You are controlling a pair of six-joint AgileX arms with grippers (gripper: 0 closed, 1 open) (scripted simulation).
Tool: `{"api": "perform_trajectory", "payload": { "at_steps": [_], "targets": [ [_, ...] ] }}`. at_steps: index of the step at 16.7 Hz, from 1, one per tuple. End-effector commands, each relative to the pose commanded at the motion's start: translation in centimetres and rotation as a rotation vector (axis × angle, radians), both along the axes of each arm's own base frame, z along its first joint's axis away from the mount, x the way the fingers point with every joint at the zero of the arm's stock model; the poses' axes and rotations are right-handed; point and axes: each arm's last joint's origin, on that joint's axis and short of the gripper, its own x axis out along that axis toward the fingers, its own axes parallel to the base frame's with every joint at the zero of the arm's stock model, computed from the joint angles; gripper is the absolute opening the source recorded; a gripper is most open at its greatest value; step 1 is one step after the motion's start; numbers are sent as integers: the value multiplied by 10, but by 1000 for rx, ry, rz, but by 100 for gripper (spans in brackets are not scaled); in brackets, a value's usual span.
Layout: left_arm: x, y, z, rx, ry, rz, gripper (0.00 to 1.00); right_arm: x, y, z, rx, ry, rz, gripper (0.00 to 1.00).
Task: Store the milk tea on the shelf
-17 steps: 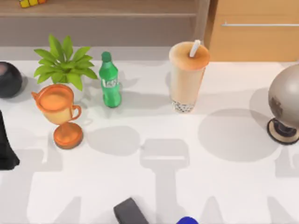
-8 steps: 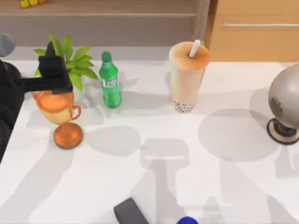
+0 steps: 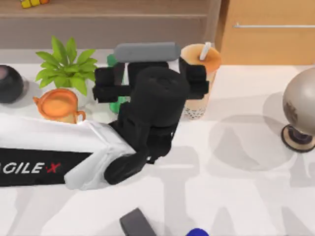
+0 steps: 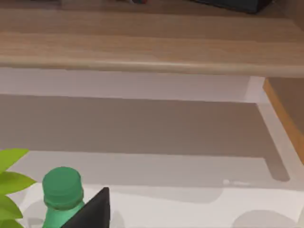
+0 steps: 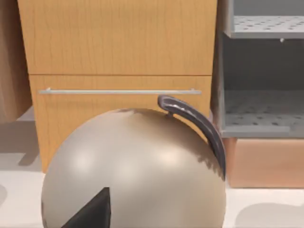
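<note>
The milk tea (image 3: 207,60), a clear cup with an orange lid, white straw and dark pearls, stands at the back of the table, right of centre. My left arm reaches in from the left, and its gripper (image 3: 147,69) hovers open above the green bottle (image 3: 118,105), just left of the cup and partly covering it. The wrist faces the shelf (image 3: 108,9). In the left wrist view the long wooden shelf (image 4: 142,47) runs across above a grey recess, with one dark fingertip (image 4: 92,209) beside the bottle cap (image 4: 61,186). The right wrist view has one dark fingertip (image 5: 95,209) of my right gripper low in the picture, in front of a big grey ball (image 5: 133,171).
An orange trophy cup (image 3: 58,105), a leafy plant (image 3: 66,66) and a black ball (image 3: 9,83) stand at the left. The grey ball on a stand (image 3: 301,105) is at the right edge. The light wood cabinet (image 3: 270,34) with a silver handle is at the back right. A dark block (image 3: 138,223) lies at the front edge.
My left arm has swung from the table's left edge rightward and forward, over the trophy and green bottle, until its gripper is beside the milk tea. The cup has not moved.
</note>
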Motion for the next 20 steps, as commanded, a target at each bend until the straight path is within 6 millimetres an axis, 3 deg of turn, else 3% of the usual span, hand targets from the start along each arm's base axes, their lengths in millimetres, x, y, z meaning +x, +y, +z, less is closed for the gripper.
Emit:
{"api": "perform_trajectory", "payload": {
  "at_steps": [3, 6, 14, 20],
  "targets": [
    [-8, -51, -39, 23, 2, -4, 100, 0, 0, 0, 0, 0, 0, 100],
    [-19, -79, -64, 32, -5, -6, 100, 0, 0, 0, 0, 0, 0, 100],
    [-16, -84, -70, 35, -6, -6, 100, 0, 0, 0, 0, 0, 0, 100],
    [40, -88, -81, 33, -7, -7, 100, 0, 0, 0, 0, 0, 0, 100]
  ]
}}
